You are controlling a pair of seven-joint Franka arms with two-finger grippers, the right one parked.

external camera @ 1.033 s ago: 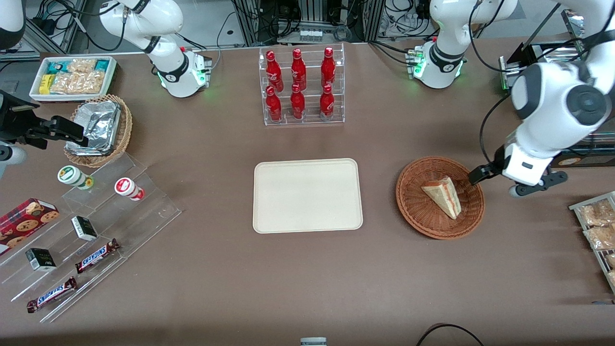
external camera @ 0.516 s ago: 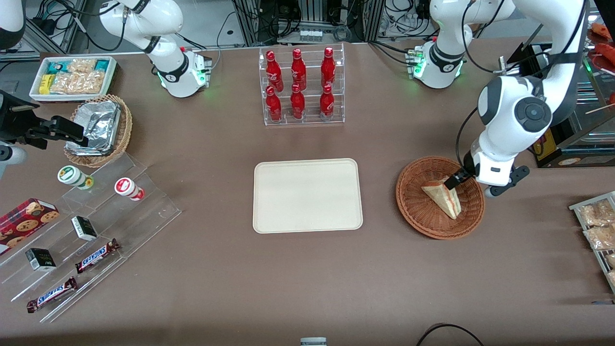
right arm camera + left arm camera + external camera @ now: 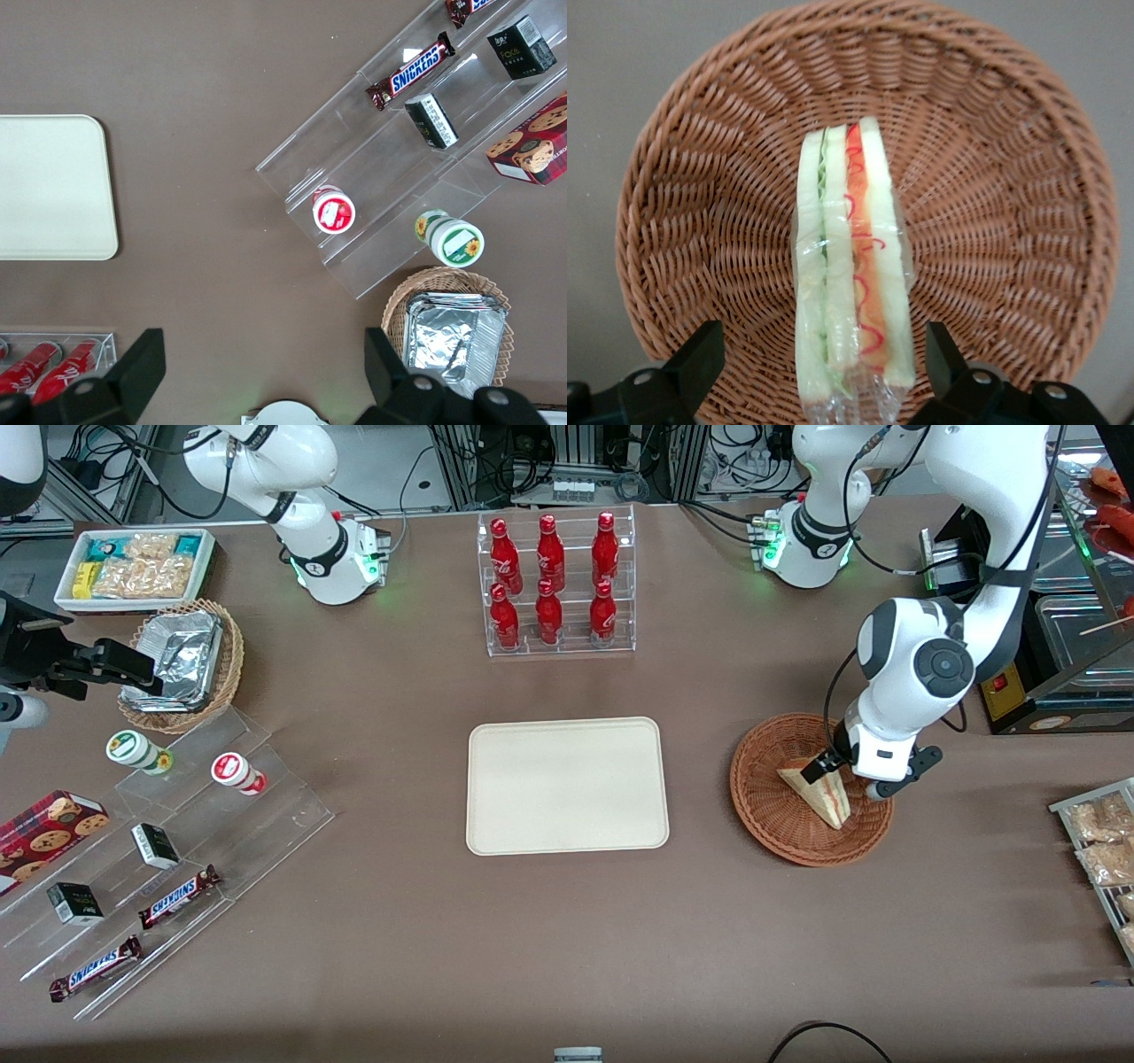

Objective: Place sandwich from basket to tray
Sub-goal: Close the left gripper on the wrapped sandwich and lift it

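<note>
The pincer (image 3: 831,766) hangs low over the basket (image 3: 780,819), its two fingers (image 3: 700,354) spread wide and straddling the sandwich (image 3: 849,266) without touching it, one on each bread face, as the wrist view shows. The sandwich stands on edge in the middle of the basket, filling stripes upward, wrapped in clear film; in the front view its wide end lies under the pincer and its point aims toward about 5 o'clock. So the step in hand looks like the reach for the grasp: nothing is gripped yet. The next move likely calls for a short drop so the fingers reach well down the bread faces, then a gentle close, since soft bread may squash and film may slip. After that comes a lift clear of the basket rim and a carry toward 9 o'clock across the counter (image 3: 567,939) to the tray (image 3: 567,786), which lies well apart from the basket and holds nothing.
</note>
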